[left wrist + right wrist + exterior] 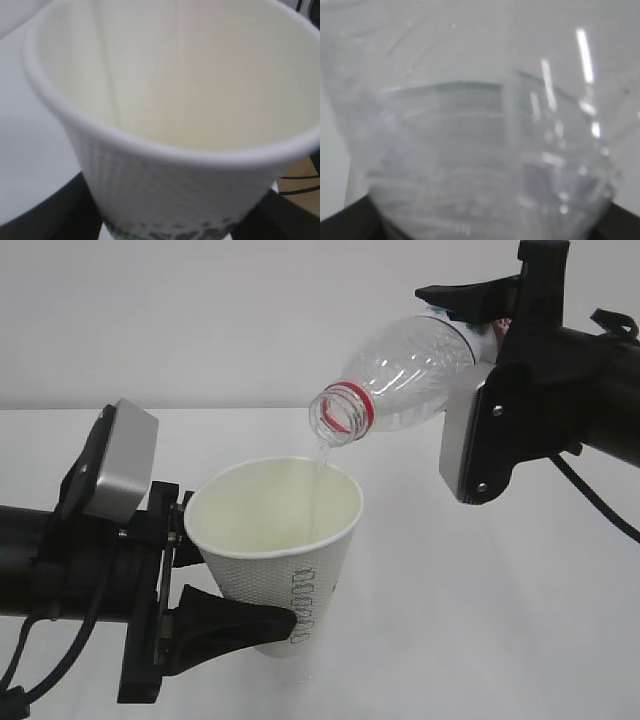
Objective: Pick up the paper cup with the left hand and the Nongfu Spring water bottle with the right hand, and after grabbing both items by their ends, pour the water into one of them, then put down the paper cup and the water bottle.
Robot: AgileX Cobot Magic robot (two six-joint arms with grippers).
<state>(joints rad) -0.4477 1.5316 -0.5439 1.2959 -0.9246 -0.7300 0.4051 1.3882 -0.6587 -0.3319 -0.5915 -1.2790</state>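
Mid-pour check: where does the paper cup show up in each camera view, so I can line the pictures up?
Exterior view: the paper cup sits lower centre, held by the left hand, under the tilted bottle's mouth.
Left wrist view: the paper cup fills nearly the whole picture, seen from above its rim.
Right wrist view: not in it; only the clear bottle wall shows.
Shared landmark: the cup's white rolled rim and cream inside, in the exterior and left wrist views.

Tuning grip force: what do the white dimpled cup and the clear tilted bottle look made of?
White dimpled cup: looks like matte paper, with an embossed wall, rolled rim and printed dark markings. Clear tilted bottle: probably thin glossy plastic, see-through, ribbed, glinting, with a red neck ring.
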